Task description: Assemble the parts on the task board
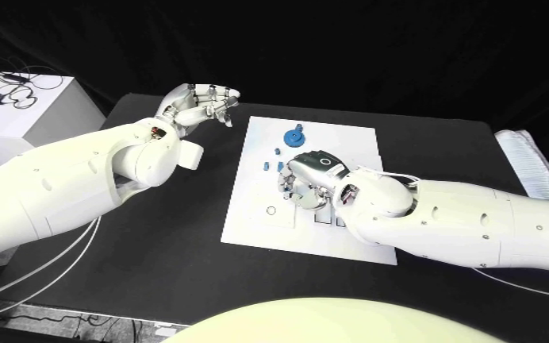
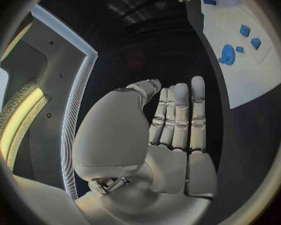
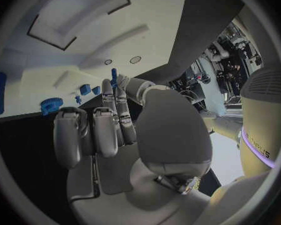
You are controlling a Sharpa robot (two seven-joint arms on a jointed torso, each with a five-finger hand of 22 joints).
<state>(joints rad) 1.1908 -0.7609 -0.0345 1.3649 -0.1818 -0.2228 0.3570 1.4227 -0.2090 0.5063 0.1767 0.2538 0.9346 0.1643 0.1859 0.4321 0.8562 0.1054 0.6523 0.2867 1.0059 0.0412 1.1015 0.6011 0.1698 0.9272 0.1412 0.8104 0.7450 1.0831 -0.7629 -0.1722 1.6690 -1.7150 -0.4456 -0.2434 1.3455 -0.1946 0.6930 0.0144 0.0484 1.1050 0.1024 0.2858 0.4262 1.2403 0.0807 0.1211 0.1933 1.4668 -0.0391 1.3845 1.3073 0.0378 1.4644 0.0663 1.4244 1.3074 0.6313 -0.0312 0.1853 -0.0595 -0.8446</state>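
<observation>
The flat white rectangular task board (image 1: 258, 216) lies on the black tabletop (image 1: 446, 140), and most of the assembling looks to be still ahead. The right hand (image 1: 307, 178), silver and many-fingered, is down over the middle of the board. In the right wrist view its fingertips (image 3: 115, 87) come together around a slim blue peg-like part (image 3: 113, 77), which appears pinched between thumb and finger and held well above the board's surface, near two small round holes (image 3: 135, 59) that lie beyond the fingertips. I judge this to be an insertion in progress, not yet seated.

Just beyond that hand, toward the far edge of the board, a blue toothed gear-shaped part (image 1: 294, 135) stands on the board, and a few small blue block-like parts (image 1: 274, 152) lie loose between it and the hand. Whether the gear is already set on its post cannot be told from here. In the right wrist view a long blue bar-shaped part (image 3: 0, 92) lies at the board's edge, well off to the side of the fingers.

The left hand (image 1: 202, 105) hovers off the board, beside its far corner and above the bare tabletop, palm raised, fingers straight and close side by side, holding nothing.

So the loose small pieces remain to be placed, and the pinched peg comes first.
</observation>
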